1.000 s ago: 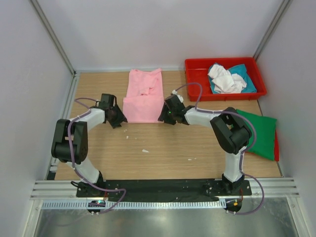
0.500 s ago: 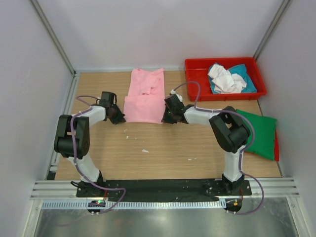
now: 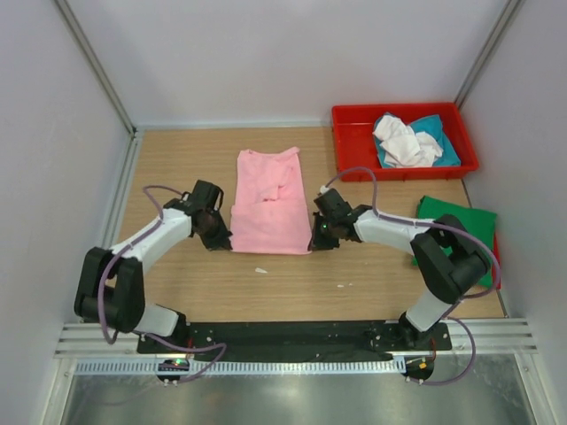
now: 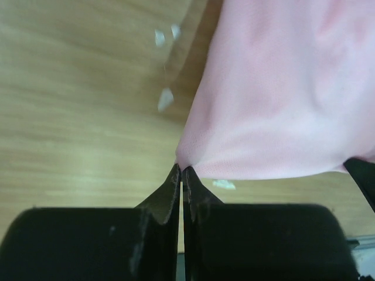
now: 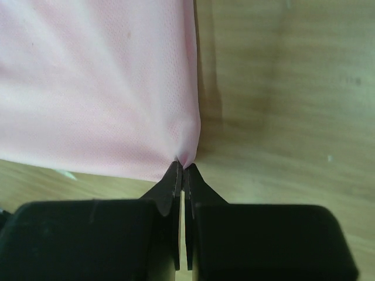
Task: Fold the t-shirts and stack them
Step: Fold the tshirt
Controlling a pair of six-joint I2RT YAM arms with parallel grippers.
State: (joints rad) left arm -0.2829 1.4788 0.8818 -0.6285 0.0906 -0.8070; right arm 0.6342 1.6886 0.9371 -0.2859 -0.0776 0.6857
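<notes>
Wooden surface (image 3: 177,283) inside pale walls, with a light pink t-shirt (image 3: 270,199) lying mid-surface between the two arms.
The pink cloth forms a narrow, mostly smooth rectangle, creased toward its far end and puckered at both near corners. The left gripper (image 4: 180,171) is pinched tight on the near left corner, the right gripper (image 5: 183,165) on the near right corner. A dark green t-shirt (image 3: 474,217) lies at the right edge. A white t-shirt (image 3: 403,142) and a teal t-shirt (image 3: 447,152) sit in the red tray (image 3: 354,133).

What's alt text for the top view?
Left gripper and right gripper each pinch a near corner of the pink shirt on the table. Far right: red tray holding a white shirt and teal shirt, green shirt nearer.
</notes>
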